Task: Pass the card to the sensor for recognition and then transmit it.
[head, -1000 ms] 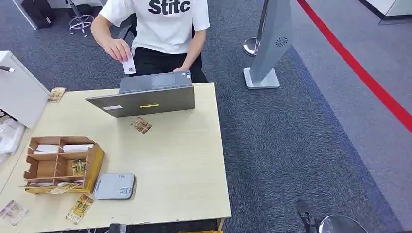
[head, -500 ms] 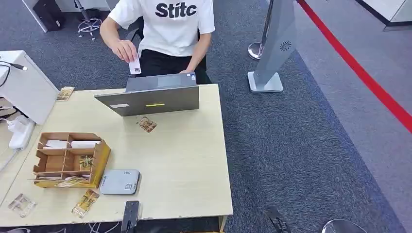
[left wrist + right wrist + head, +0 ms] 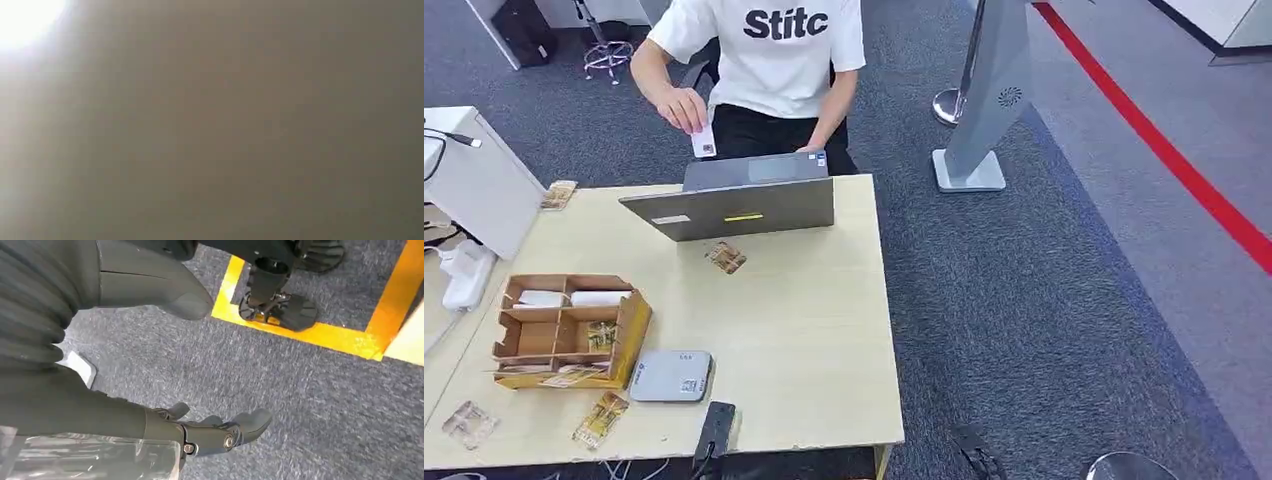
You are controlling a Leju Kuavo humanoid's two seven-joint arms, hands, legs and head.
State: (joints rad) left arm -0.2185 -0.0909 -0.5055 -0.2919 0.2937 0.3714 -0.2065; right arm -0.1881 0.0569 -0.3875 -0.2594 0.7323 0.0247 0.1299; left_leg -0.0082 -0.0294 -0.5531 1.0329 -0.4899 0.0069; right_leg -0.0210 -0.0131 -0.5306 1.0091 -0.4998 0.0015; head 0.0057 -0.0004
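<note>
Mostly flat shapes, rect. white card (image 3: 705, 142) in person's hand (image 3: 682, 106), matte grey sensor (image 3: 670, 376)

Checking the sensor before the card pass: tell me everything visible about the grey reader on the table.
The grey reader is a flat, rounded-corner slab that looks like plastic, with a small printed label near one corner. It lies flat on the pale wooden table, near the robot's edge, close beside the cardboard organizer; whether they touch I cannot tell. No card lies on it and no hand touches it.
</note>
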